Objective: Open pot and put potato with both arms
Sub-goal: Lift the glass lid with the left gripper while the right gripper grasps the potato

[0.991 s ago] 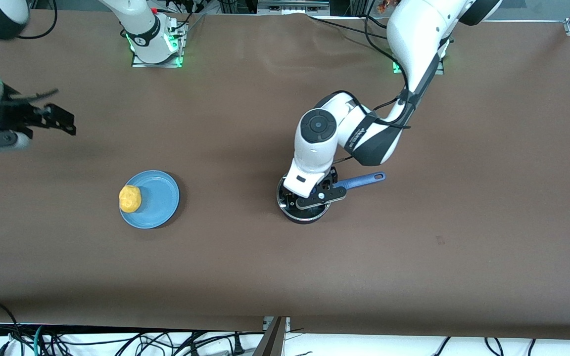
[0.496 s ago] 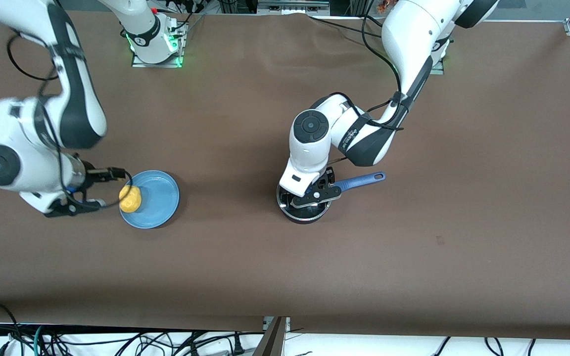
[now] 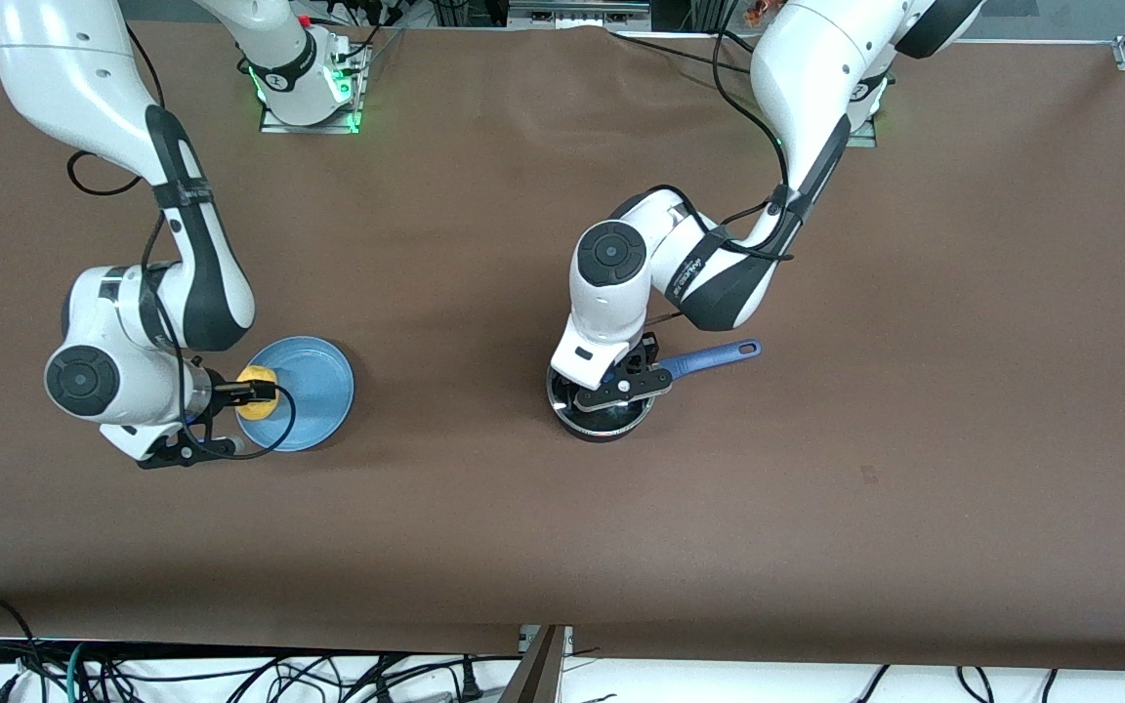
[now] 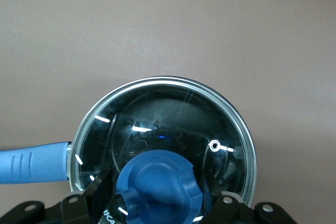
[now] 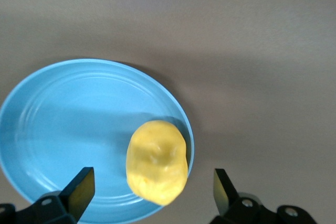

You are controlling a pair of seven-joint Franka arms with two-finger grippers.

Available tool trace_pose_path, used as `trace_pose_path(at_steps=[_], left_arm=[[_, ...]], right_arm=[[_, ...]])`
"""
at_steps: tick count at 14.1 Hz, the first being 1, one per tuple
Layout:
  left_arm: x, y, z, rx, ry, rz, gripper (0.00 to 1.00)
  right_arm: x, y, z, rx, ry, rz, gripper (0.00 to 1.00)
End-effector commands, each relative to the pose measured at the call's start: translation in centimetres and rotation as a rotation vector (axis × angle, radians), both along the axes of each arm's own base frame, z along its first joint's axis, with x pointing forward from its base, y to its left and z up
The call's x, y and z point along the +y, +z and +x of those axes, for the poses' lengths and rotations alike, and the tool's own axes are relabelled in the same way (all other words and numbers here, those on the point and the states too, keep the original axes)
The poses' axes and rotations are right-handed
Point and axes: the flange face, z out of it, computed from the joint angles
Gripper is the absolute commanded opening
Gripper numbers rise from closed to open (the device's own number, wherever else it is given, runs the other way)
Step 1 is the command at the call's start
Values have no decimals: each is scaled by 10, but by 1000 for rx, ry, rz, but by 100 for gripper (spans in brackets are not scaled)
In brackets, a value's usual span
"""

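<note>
Potato [image 5: 157, 169] at plate [image 5: 63, 124] rim, right hand [image 5: 149, 187] straddling it

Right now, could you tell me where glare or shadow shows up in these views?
Left wrist view: short white glints streak the glass lid around its blue knob. Right wrist view: uneven light, the potato throws a soft shadow on the plate. Front view: sharp, green light glows at both arm bases, and the pot rim shows a faint glint.

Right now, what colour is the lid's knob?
Blue: the knob on the pot's glass lid, clearest in the left wrist view.
</note>
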Motion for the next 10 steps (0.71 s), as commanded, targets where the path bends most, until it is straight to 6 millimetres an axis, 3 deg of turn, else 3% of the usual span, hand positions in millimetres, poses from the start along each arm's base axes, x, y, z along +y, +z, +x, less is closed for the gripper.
trace_pose_path(at_steps=[1,4,6,9,10], left_arm=[[-4,1,3,-28,16,16,63],[-4,4,4,-27,20,11,63],[-2,12,6,-27,25,5,63],[5,33,12,-44,33,-11,59],[15,44,18,-53,47,-12,59]], right_arm=[[-1,-14,3,11,11,1,100],[-3,-38,-7,14,8,5,98],[-3,-41,-8,18,6,5,84],[-8,-51,-10,32,-19,24,79],[-8,-51,-10,34,-22,25,73]])
